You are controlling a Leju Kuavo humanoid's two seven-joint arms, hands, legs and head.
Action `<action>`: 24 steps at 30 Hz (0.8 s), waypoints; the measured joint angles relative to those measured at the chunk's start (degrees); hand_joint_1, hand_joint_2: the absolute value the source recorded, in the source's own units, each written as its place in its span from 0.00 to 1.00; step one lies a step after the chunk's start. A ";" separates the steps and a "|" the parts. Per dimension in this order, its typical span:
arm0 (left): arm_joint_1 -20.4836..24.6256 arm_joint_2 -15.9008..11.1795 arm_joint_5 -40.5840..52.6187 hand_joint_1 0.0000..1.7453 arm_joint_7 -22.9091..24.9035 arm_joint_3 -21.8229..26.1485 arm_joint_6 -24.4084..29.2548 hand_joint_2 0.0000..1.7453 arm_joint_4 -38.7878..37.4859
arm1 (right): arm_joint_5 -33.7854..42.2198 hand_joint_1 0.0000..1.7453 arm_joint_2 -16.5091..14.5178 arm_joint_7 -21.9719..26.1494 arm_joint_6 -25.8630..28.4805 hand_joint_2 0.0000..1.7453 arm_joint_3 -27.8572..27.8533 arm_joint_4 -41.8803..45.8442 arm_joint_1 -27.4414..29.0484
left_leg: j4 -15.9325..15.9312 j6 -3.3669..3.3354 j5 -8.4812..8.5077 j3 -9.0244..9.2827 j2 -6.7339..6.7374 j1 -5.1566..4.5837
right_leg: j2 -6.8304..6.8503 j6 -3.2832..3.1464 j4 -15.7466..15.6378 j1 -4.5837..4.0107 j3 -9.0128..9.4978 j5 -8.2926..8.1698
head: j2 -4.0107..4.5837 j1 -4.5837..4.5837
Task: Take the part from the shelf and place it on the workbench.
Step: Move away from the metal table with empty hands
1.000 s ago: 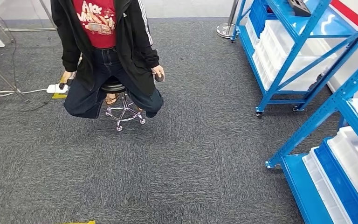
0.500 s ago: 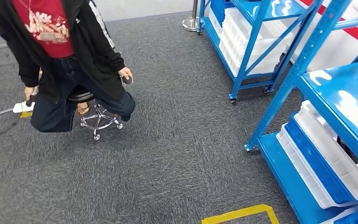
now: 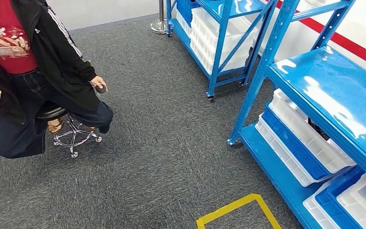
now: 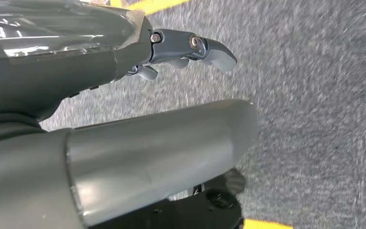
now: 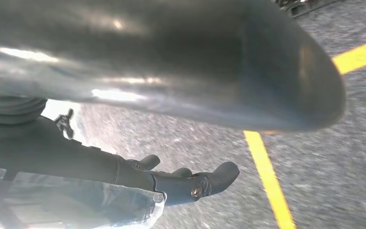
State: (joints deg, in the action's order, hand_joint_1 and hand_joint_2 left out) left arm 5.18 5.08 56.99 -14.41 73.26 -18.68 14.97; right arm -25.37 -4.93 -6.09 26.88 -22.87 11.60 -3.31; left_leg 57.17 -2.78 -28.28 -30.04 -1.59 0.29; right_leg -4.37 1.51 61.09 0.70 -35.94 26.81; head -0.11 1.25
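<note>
Left hand [image 4: 190, 50] empty over grey carpet [image 3: 162, 143], fingers loosely curled, right hand [image 5: 190, 183] likewise, blue shelf [image 3: 324, 95] at robot's right.

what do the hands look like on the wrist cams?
Left hand: grey moulded fingers with rounded tips and a round screw at the joint, behind a glossy grey cover. Right hand: similar grey fingers, same screw, clear wrap at the wrist.
</note>
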 joint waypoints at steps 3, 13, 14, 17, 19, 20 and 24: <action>-0.13 -0.14 0.04 0.00 0.00 0.00 0.17 0.00 0.00 | 0.02 0.00 -0.09 -0.10 0.06 0.00 -0.03 -0.03 -0.06 | -0.18 -0.46 0.14 -0.18 2.40 -0.07 | 3.19 -0.32 10.26 0.09 -5.11 4.48 | 0.00 0.32; 0.14 -0.49 0.19 0.00 0.16 -0.40 0.23 0.00 0.02 | 0.03 0.00 -0.35 -0.04 0.33 0.00 -0.62 -0.04 -0.15 | 0.12 1.98 -1.17 0.94 8.70 -0.34 | 7.78 0.46 -2.91 0.68 3.20 0.30 | 0.00 0.07; 0.25 -0.46 0.19 0.00 0.16 -0.51 0.23 0.00 0.02 | 0.04 0.00 -0.33 -0.04 0.38 0.00 -0.74 -0.04 -0.12 | 0.49 2.31 -1.63 0.99 8.35 -0.10 | 7.13 0.05 -3.00 0.80 3.23 0.20 | 0.00 0.06; 0.27 -0.42 0.23 0.00 0.16 -0.67 0.09 0.00 0.01 | 0.05 0.00 -0.29 -0.05 0.58 0.00 -0.92 -0.04 -0.18 | 7.46 2.91 -6.31 -1.88 3.71 0.52 | 5.33 -1.23 -3.17 0.97 3.46 -0.18 | 0.00 -0.13; 0.06 -0.43 0.26 0.00 0.17 -0.71 -0.02 0.00 0.00 | 0.05 0.00 -0.32 -0.05 0.61 0.00 -0.95 -0.04 -0.19 | 15.16 2.93 -9.62 -5.79 1.85 0.58 | 3.85 -1.51 -3.15 0.67 3.33 -0.26 | 0.00 -0.17; -0.04 -0.41 0.26 0.00 0.17 -0.72 -0.01 0.00 -0.01 | 0.06 0.00 -0.33 -0.05 0.61 0.00 -0.96 -0.04 -0.14 | 17.07 2.86 -9.75 -6.98 1.60 0.58 | 3.04 -1.55 -3.14 0.52 3.32 -0.28 | 0.00 -0.18; -0.08 -0.37 0.26 0.00 0.17 -0.78 -0.01 0.00 -0.02 | 0.06 0.00 -0.29 -0.04 0.61 0.00 -1.00 -0.04 -0.06 | 6.67 2.24 -2.38 -2.82 -1.10 0.76 | -0.12 -1.45 -3.05 0.27 3.69 -0.30 | 0.00 -0.17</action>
State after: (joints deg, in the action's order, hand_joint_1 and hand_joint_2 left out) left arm 5.10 4.72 57.24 -14.25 72.48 -18.69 14.96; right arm -25.31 -5.22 -6.14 27.49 -23.87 11.56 -3.37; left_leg 63.84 -0.54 -30.65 -32.86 -2.69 1.04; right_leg -4.50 0.06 58.04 0.98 -32.24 26.52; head -0.11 1.08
